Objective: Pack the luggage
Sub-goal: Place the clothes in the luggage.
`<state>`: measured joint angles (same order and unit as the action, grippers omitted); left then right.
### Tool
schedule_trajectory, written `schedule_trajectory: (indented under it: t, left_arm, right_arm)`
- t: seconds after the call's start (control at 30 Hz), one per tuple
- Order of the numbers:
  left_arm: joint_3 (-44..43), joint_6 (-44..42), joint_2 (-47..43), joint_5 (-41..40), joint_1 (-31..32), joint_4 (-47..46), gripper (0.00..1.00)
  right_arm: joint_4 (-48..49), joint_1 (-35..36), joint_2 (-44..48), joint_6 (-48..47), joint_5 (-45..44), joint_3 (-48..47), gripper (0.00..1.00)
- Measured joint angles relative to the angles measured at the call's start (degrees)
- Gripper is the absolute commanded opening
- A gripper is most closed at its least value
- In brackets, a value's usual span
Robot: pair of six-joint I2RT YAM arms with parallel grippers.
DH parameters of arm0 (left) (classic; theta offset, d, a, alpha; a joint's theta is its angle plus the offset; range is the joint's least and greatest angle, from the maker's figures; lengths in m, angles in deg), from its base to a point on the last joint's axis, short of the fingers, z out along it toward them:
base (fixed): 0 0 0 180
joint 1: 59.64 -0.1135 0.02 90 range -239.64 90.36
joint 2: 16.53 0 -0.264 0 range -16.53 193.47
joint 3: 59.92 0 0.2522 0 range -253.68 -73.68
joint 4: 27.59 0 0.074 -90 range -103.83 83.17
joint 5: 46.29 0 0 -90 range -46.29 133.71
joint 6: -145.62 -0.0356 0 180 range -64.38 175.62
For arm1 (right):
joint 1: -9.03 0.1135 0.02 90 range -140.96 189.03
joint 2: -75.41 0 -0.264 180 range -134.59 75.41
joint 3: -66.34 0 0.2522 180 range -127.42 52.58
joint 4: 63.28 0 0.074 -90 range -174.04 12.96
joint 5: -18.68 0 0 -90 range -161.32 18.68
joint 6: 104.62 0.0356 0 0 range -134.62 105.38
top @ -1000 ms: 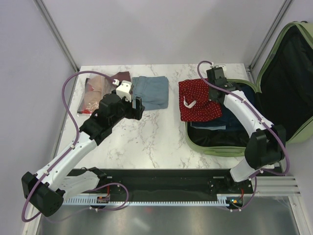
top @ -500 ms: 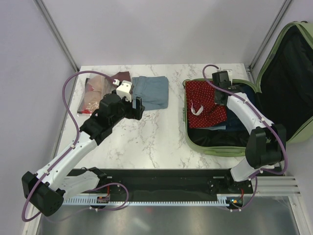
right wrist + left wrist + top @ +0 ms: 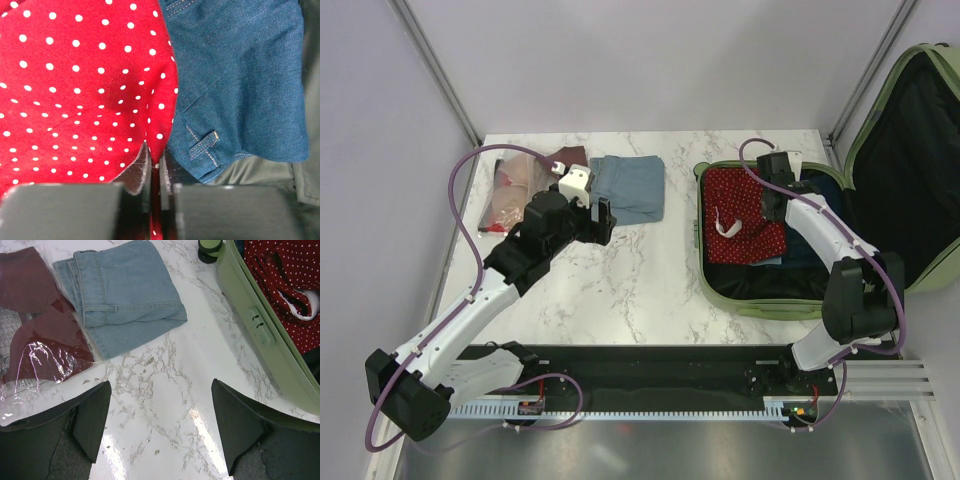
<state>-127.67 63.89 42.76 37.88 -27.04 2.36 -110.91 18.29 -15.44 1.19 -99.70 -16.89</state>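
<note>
The sage-green luggage point(image 3: 920, 180) lies open at the right, its lid up; its side also shows in the left wrist view point(image 3: 260, 340). My right gripper point(image 3: 772, 203) is shut on a red polka-dot garment point(image 3: 740, 215), held over the suitcase's base on top of dark blue jeans point(image 3: 810, 250). In the right wrist view the fingers point(image 3: 156, 170) pinch the red cloth's point(image 3: 75, 90) edge beside the blue denim point(image 3: 235, 80). My left gripper point(image 3: 603, 215) is open and empty above bare marble point(image 3: 160, 410), near the folded light-blue jeans point(image 3: 630, 185).
A maroon garment in a clear plastic bag point(image 3: 525, 185) lies at the table's back left; it also shows in the left wrist view point(image 3: 40, 335). A suitcase wheel point(image 3: 210, 249) sits at its far corner. Grey walls enclose the table.
My right gripper has carried the red polka-dot garment rightward from the suitcase's left edge to fully over the base. The left arm has not moved.
</note>
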Motion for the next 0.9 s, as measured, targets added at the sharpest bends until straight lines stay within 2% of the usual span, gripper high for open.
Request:
schedule_trajectory:
  t: [0.03,0.07,0.1,0.17,0.4,0.5,0.7,0.9]
  left_arm:
    - [0.0,0.0,0.0,0.0,0.0,0.0,0.88]
    - [0.0,0.0,0.0,0.0,0.0,0.0,0.88]
    - [0.0,0.0,0.0,0.0,0.0,0.0,0.88]
    - [0.0,0.0,0.0,0.0,0.0,0.0,0.88]
    - [0.0,0.0,0.0,0.0,0.0,0.0,0.88]
    - [0.0,0.0,0.0,0.0,0.0,0.0,0.88]
    - [0.0,0.0,0.0,0.0,0.0,0.0,0.88]
    - [0.0,0.0,0.5,0.0,0.0,0.0,0.88]
  right_arm:
    - [0.0,0.0,0.0,0.4,0.0,0.0,0.19]
    - [0.0,0.0,0.0,0.9,-0.1,0.0,0.46]
    - [0.0,0.0,-0.1,1.4,-0.2,0.0,0.6]
    - [-1.4,-0.1,-0.4,1.4,-1.3,-0.7,0.76]
    - [-5.5,-0.3,-0.7,2.2,-4.9,-7.4,0.78]
    - [-5.1,0.0,1.7,2.0,-3.8,-8.7,0.78]
    - [-0.2,0.2,5.9,1.6,8.6,-8.2,0.75]
    - [5.6,0.6,1.7,3.6,19.5,-2.5,0.72]
